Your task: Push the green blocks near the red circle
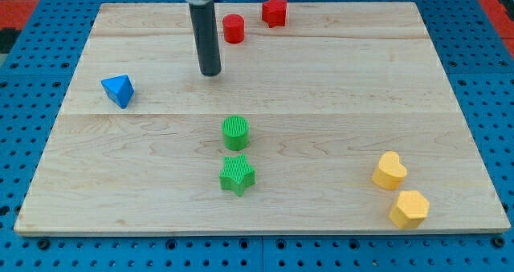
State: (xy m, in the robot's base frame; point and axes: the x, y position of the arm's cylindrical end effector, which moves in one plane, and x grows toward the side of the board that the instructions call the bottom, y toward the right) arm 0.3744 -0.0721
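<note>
two green blocks, a green circle (pixel 235 132) and a green star (pixel 237 175) touching just below it, sit below my tip (pixel 210 73) and slightly to the view's right, apart from it. the red circle (pixel 234 28) is just up-right of my tip, the red star (pixel 275 11) beyond it. my tip is a bare rod touching no block; the blue triangle (pixel 118 90) lies to its left, and the yellow heart (pixel 389 170) and yellow hexagon (pixel 409 209) far down-right.

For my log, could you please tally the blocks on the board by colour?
Red: 2, circle and star
Green: 2, circle and star
Yellow: 2, heart and hexagon
Blue: 1, triangle
Total: 7
</note>
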